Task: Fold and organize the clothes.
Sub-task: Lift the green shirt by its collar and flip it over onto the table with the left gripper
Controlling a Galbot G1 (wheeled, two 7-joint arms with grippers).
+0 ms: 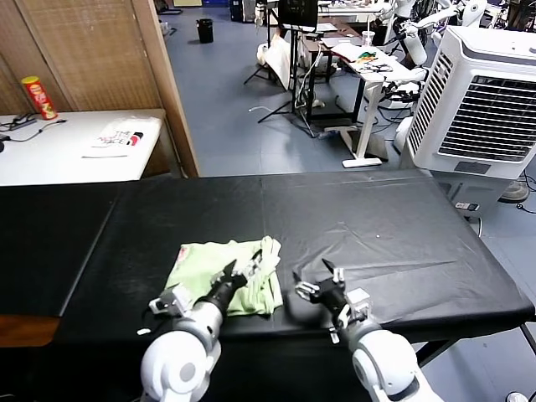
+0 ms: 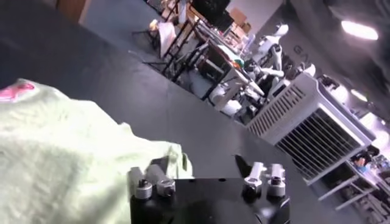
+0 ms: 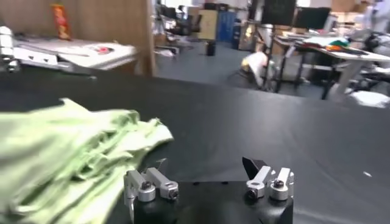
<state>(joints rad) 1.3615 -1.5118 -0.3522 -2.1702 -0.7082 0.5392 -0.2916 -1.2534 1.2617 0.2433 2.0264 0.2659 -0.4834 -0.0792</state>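
Lower middle of the head view: your green T-shirt point(image 1: 219, 274) sits bunched on the black table point(image 1: 385, 234), near its front edge.
Your left gripper point(image 1: 243, 270) hangs right over the shirt's right side, jaws spread, holding nothing, probably there for a fresh grab. The right gripper point(image 1: 316, 280) moves just beside the shirt above bare table, jaws spread too, likely keeping out of the way.

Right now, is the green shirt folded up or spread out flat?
Folded. The shirt sits as a small bunched bundle on the black table, with stacked layers showing along its edge in the right wrist view.
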